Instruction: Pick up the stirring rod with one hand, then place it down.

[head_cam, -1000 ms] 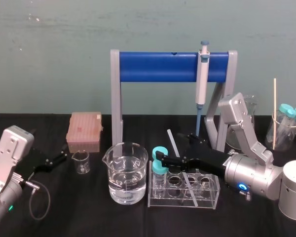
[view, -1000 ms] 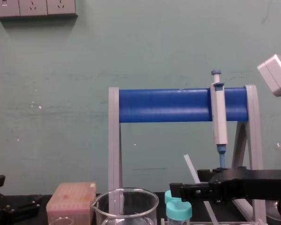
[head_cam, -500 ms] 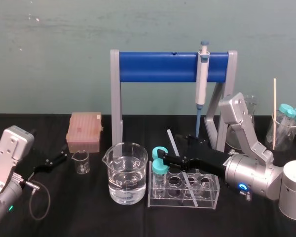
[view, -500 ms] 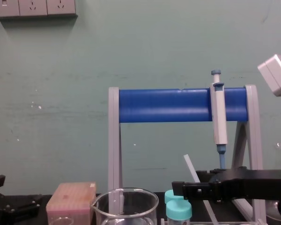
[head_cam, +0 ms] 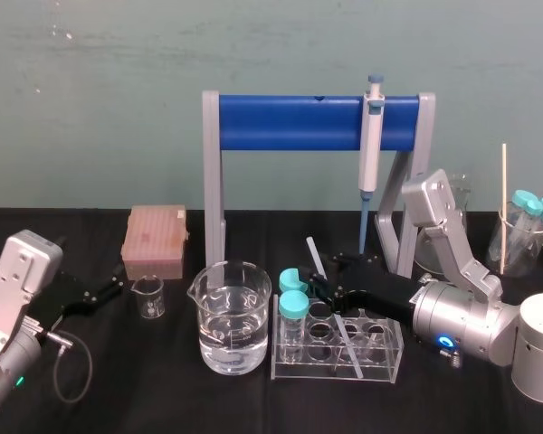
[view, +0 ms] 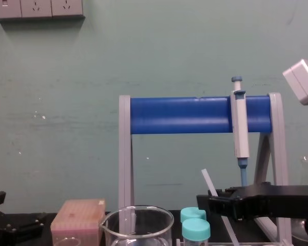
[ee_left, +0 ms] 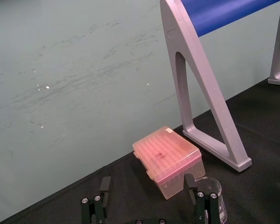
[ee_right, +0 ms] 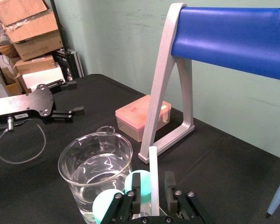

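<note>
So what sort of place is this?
Likely a chemistry lab bench: a pipette hangs on a blue stand, a glass beaker holds clear liquid, the right gripper flanks a stirring rod in a test-tube rack; the left gripper sits parked at left.

the stirring rod (head_cam: 314,251) leans in the tube rack (head_cam: 335,369), right of the beaker (head_cam: 233,316) and before the stand (head_cam: 213,181) (a pipette (head_cam: 371,149) hangs on it); the tip box (head_cam: 154,240) lies farther left.

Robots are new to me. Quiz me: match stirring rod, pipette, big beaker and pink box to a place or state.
1 stirring rod
2 pipette
3 big beaker
4 pink box

a hangs on the blue stand
b sits ahead of the open left gripper
c holds clear liquid
d between the fingers of the right gripper

Pairs: 1-d, 2-a, 3-c, 4-b
</note>
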You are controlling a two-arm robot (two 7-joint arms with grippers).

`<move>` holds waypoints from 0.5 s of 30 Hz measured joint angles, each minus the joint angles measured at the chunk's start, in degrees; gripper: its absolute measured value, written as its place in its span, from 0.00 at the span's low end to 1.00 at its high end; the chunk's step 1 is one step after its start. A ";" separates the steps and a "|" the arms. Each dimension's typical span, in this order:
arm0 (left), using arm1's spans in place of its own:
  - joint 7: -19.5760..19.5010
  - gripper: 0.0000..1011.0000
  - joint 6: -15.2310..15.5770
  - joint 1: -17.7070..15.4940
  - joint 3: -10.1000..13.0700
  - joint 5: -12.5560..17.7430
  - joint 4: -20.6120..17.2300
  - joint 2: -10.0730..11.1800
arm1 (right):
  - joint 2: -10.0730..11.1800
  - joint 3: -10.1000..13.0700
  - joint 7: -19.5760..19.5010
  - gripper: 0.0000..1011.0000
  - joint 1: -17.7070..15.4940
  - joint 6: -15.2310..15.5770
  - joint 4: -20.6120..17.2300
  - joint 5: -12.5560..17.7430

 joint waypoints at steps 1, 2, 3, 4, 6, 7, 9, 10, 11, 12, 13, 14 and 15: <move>0.00 0.99 0.00 0.00 0.00 0.00 0.00 0.00 | 0.00 0.00 0.00 0.33 0.00 0.00 0.00 0.01; 0.00 0.99 0.00 0.00 0.00 0.00 0.00 0.00 | 0.00 0.00 -0.01 0.31 0.00 0.01 0.00 0.02; 0.00 0.99 0.00 0.00 0.00 0.00 0.00 0.00 | 0.00 0.00 -0.01 0.30 0.00 0.01 0.00 0.02; 0.00 0.99 0.00 0.00 0.00 0.00 0.00 0.00 | 0.00 0.00 -0.01 0.23 0.00 0.02 0.00 0.04; 0.00 0.99 0.00 0.00 0.00 0.00 0.00 0.00 | 0.00 0.00 -0.02 0.19 0.00 0.02 0.00 0.04; 0.00 0.99 0.00 0.00 0.00 0.00 0.00 0.00 | 0.00 0.00 -0.03 0.14 0.00 0.03 0.00 0.04; 0.00 0.99 0.00 0.00 0.00 0.00 0.00 0.00 | 0.00 0.00 -0.04 0.11 0.00 0.03 0.00 0.04; 0.00 0.99 0.00 0.00 0.00 0.00 0.00 0.00 | 0.00 0.00 -0.05 0.08 0.00 0.03 0.00 0.04; 0.00 0.99 0.00 0.00 0.00 0.00 0.00 0.00 | 0.00 0.00 -0.05 0.07 0.00 0.03 0.00 0.04; 0.00 0.99 0.00 0.00 0.00 0.00 0.00 0.00 | 0.00 0.00 -0.06 0.07 0.00 0.03 0.00 0.04; 0.00 0.99 0.00 0.00 0.00 0.00 0.00 0.00 | 0.00 0.00 -0.07 0.07 0.00 0.02 0.00 0.03; 0.00 0.99 0.00 0.00 0.00 0.00 0.00 0.00 | -0.03 0.07 -0.12 0.07 -0.09 -0.16 -0.01 -0.02; 0.00 0.99 0.00 0.00 0.00 0.00 0.00 0.00 | -0.06 0.17 -0.18 0.07 -0.21 -0.48 -0.02 -0.09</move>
